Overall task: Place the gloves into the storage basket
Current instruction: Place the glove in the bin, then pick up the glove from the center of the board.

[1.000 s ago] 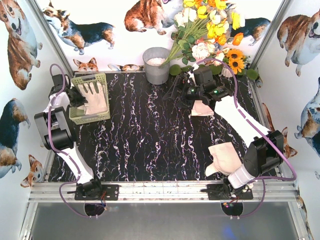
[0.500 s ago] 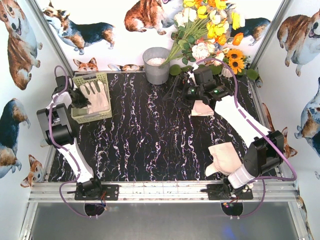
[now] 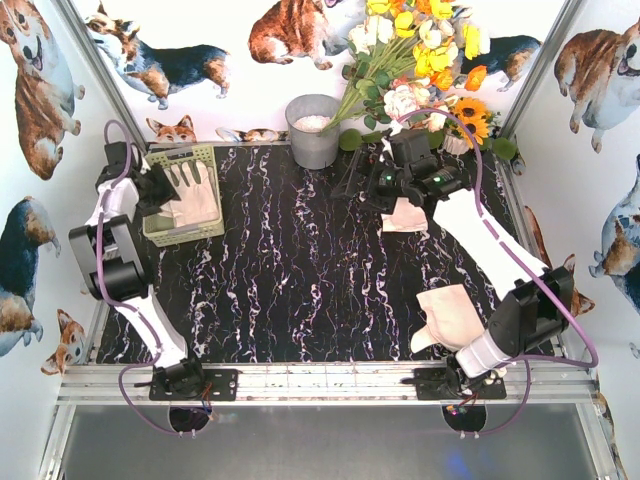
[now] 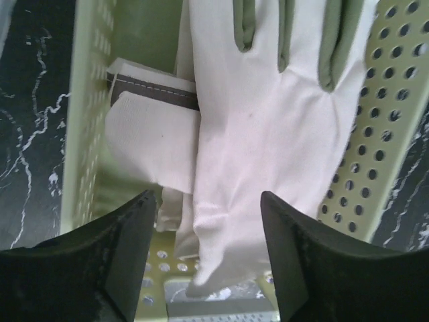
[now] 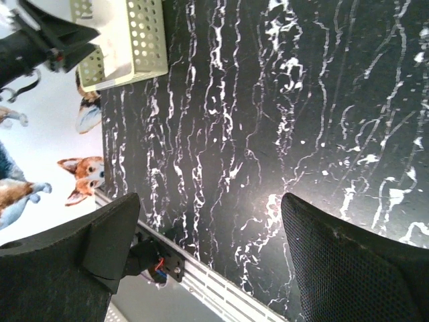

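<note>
step: drop-off. glove (image 4: pixel 268 134) lies in basket (image 3: pixel 178 156); left hand (image 4: pixel 208 196) above it, parted, gripping nothing. right hand (image 5: pixel 209 201) wide open, empty. next, we judge: fetch loose gloves (image 3: pixel 405 215) well right of basket.

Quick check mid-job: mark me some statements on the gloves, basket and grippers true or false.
1. A cream glove lies in the storage basket. True.
2. The right gripper grips a glove. False: its jaws stand open and empty above the table.
3. A loose glove lies on the table's near right. True.
4. The grey bucket sits inside the basket. False: it stands on the table, apart from it.
5. The left gripper is open. True.
</note>
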Available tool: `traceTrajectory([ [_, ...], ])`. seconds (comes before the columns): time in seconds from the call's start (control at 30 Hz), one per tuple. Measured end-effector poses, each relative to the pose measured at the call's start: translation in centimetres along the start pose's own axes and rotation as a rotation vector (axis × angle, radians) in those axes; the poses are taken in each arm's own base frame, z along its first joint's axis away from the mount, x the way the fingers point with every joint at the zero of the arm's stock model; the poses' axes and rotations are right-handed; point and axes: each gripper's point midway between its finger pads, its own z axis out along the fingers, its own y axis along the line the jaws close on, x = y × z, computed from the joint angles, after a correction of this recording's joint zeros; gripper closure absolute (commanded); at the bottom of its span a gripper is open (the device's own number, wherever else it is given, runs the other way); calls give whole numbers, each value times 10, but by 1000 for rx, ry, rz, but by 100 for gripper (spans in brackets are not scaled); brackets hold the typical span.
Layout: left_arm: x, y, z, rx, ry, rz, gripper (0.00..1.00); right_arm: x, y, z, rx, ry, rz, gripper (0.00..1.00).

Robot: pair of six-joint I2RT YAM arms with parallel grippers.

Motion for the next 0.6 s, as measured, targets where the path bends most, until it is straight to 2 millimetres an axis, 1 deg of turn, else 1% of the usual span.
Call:
traceTrajectory([
  [0.13,-17,-4,-26,-19,-72,14,27,-2,-2,-10,25,-26,-21,11],
  [0.2,-26,-6,-40,-29,-113,21,23,-4,-2,-18,35,-46,-31,11],
  [0.27,-33,-7,-56,-37,-155,30,21,-5,-1,-27,38,-65,-42,11],
  [0.4,-38,-9,-86,-56,-221,55,17,-4,-1,-47,53,-99,-69,10],
  [0.5,-43,-10,-107,-68,-271,72,13,1,-7,-61,77,-115,-89,10],
  [0.6,-50,-11,-129,-93,-320,97,9,7,-18,-73,111,-121,-96,9],
])
